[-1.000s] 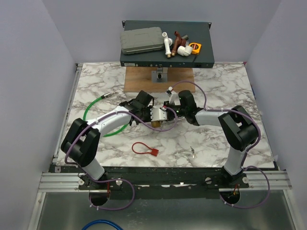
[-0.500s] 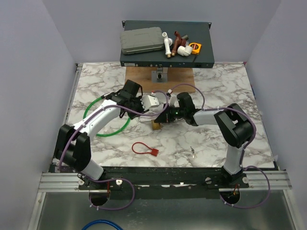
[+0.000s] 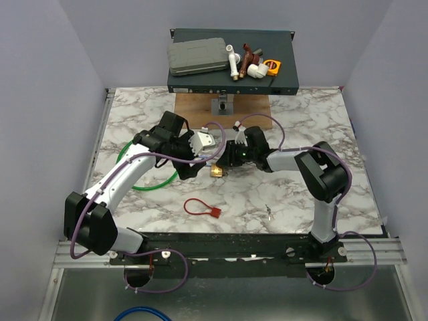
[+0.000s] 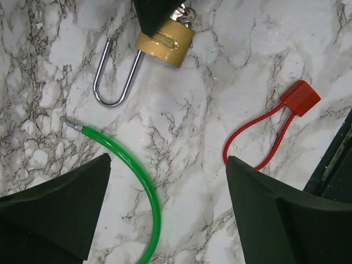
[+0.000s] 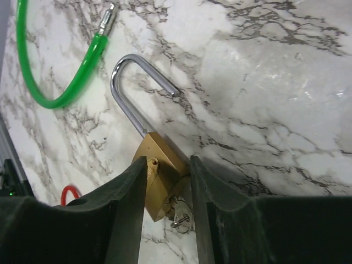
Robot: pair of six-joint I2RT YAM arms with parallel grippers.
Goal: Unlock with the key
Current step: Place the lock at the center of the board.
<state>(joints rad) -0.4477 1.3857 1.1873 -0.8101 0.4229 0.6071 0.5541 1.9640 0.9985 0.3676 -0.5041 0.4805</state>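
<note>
A brass padlock (image 3: pixel 217 171) lies on the marble table with its steel shackle (image 5: pixel 132 93) swung open. A small key (image 5: pixel 180 214) sits in the bottom of the padlock (image 5: pixel 159 176). My right gripper (image 5: pixel 168 159) is low over the lock body, its fingers parted on either side of the body and key, gripping neither. In the top view the right gripper (image 3: pixel 224 160) is just right of the lock. My left gripper (image 3: pixel 204 142) hangs above and to the left of the lock, wide open and empty. Its wrist view shows the padlock (image 4: pixel 165 41) under the left gripper (image 4: pixel 168 165).
A green cable loop (image 3: pixel 122 157) lies left of the lock. A red cable tie (image 3: pixel 200 207) lies near the front edge. A wooden board (image 3: pixel 194 110) and a dark rack unit (image 3: pixel 281 80) carrying a grey case (image 3: pixel 197 55) stand at the back.
My left gripper let go, opened wide and pulled back and up to the left. The right gripper's fingers parted and moved down over the lock, which shifted slightly.
</note>
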